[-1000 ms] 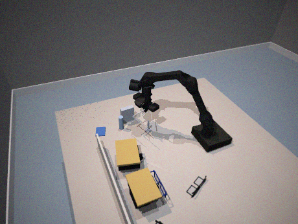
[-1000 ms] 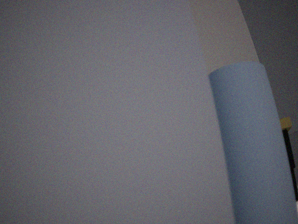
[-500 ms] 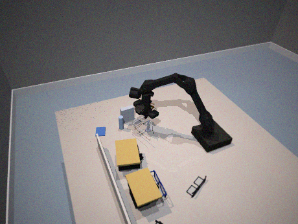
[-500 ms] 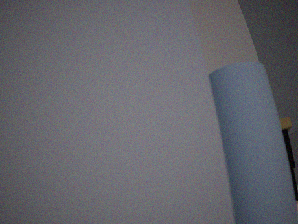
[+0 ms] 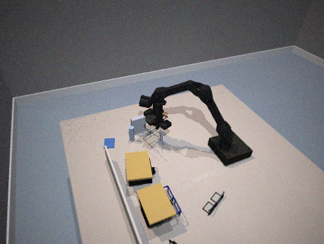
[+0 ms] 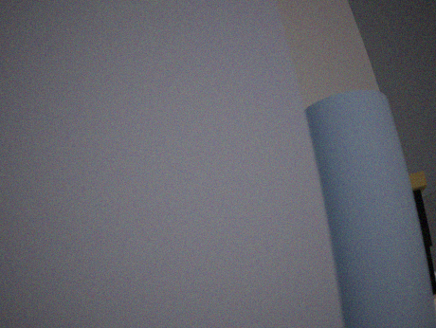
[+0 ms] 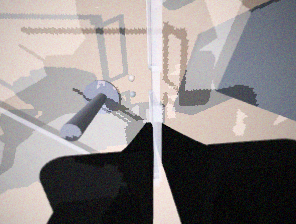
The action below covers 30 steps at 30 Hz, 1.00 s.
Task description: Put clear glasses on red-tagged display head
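My gripper is shut on the clear glasses, which hang below the fingertips, above the table. In the wrist view their frame runs as a pale, see-through upright bar between the fingers. Two dark blocks with yellow tops, seemingly the display heads, stand at the lower middle of the top view. The farther head has a small black knob on its right side and no glasses. The nearer head has blue glasses at its right side. No red tag shows, so I cannot tell which head bears it.
A thin post on a round base stands close to the held glasses. A grey box and blue cylinder stand left of the gripper. A white rail runs beside the heads. Black glasses lie to the right.
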Available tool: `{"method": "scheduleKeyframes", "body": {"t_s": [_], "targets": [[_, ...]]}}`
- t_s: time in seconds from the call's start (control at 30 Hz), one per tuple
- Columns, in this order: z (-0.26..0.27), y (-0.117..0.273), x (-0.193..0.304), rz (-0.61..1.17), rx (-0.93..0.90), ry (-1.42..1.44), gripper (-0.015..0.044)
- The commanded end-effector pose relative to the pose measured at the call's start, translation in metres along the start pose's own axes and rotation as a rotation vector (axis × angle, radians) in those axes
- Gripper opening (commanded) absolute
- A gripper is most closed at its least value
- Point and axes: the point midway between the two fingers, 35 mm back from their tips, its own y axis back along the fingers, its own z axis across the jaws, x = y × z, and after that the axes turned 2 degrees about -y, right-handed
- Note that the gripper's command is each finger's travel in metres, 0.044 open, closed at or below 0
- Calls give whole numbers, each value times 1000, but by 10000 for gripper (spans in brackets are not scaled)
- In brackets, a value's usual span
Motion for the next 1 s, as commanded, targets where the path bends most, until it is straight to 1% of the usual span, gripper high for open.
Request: {"method": "scheduleKeyframes", "body": {"t_s": [0.0,0.97], "targets": [[-1,-2,-2,3,-7,-4,0],[-8,-2,-11,2,-6,-4,0]]}}
